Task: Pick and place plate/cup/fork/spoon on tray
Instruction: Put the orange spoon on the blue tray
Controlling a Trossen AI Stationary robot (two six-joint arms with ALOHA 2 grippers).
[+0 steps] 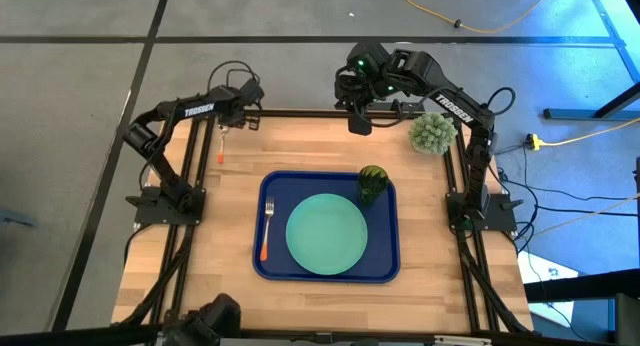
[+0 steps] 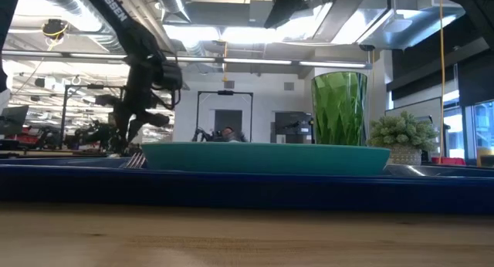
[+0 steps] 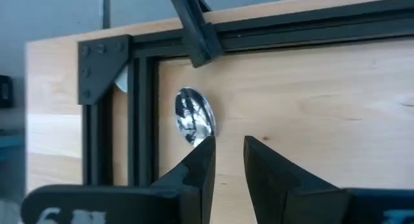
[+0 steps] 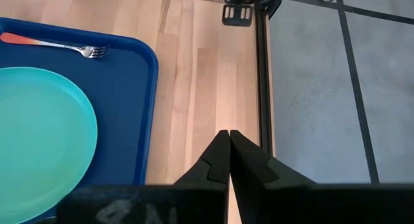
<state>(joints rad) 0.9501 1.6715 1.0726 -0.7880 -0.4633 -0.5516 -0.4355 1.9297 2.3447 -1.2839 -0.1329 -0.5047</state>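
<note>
- The spoon (image 1: pixel 219 146) lies on the wooden table (image 1: pixel 300 146) near its far left corner, off the tray (image 1: pixel 385 268), its bowl (image 3: pixel 194 116) beside the black frame.
- My left gripper (image 3: pixel 228 160) hovers over it, fingers slightly parted, holding nothing.
- The plate (image 1: pixel 327 234), cup (image 1: pixel 372 183) and fork (image 1: pixel 267 231) sit in the tray.
- My right gripper (image 4: pixel 229 153) hangs at the far edge, fingers pressed together, empty.

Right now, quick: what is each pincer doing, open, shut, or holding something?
Left pincer: open, empty, over the spoon at the table's far left edge.
Right pincer: shut, empty, at the far edge, near the middle.
</note>
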